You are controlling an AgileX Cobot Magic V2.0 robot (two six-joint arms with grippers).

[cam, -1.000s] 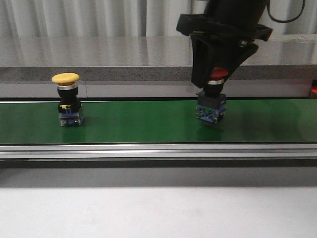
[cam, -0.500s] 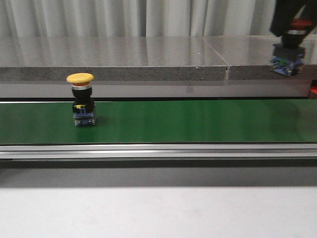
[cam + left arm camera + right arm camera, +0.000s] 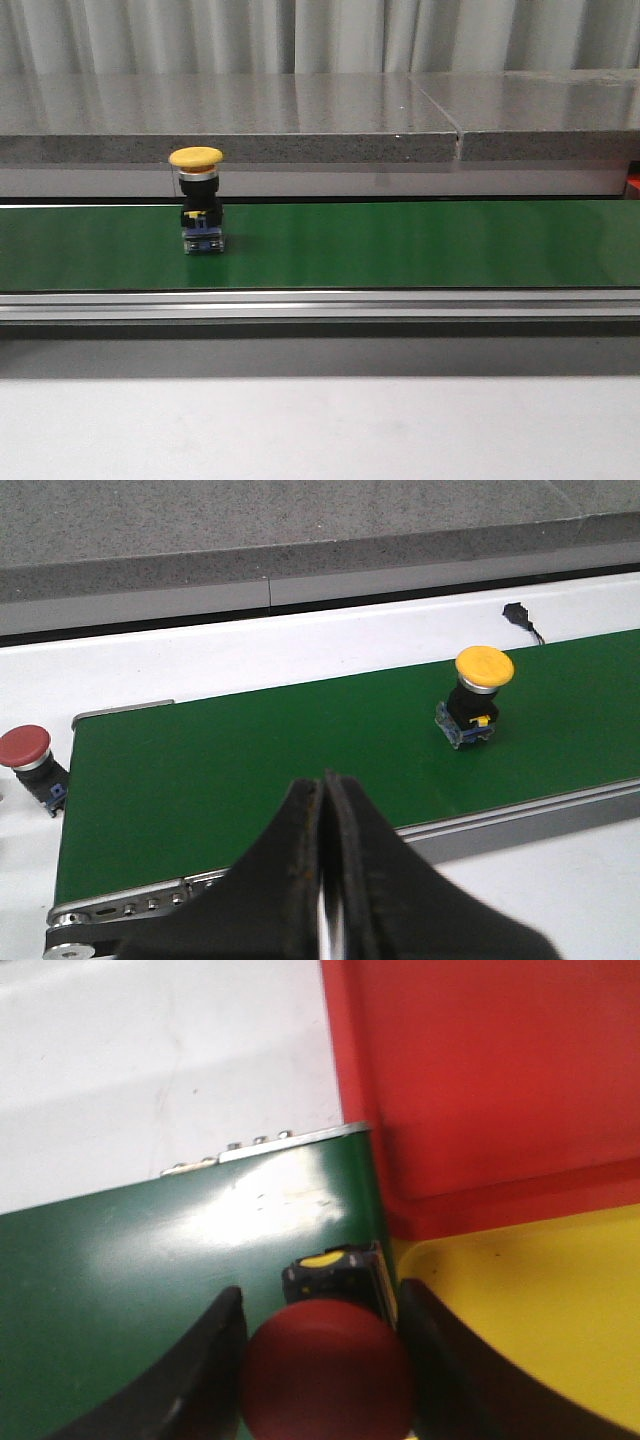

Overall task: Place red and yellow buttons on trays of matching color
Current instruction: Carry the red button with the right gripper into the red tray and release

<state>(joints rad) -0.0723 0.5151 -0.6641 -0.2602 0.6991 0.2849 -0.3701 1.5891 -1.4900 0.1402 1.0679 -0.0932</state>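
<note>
A yellow button (image 3: 196, 200) stands upright on the green belt (image 3: 400, 245), left of centre; the left wrist view also shows this yellow button (image 3: 478, 695). My left gripper (image 3: 325, 780) is shut and empty, hovering over the belt's near edge, well away from the button. In the right wrist view, my right gripper (image 3: 320, 1295) is shut on a red button (image 3: 328, 1370). It holds the button above the belt's end, beside the yellow tray (image 3: 540, 1310) and the red tray (image 3: 480, 1070). Neither gripper shows in the front view.
A second red button (image 3: 25, 750) sits on the white surface just past the belt's end in the left wrist view. A grey stone ledge (image 3: 300, 120) runs behind the belt. A metal rail (image 3: 320, 303) edges the belt's front.
The right arm lifted the red button off the belt and carried it out of the front view to the right. The yellow button travelled right along the belt.
</note>
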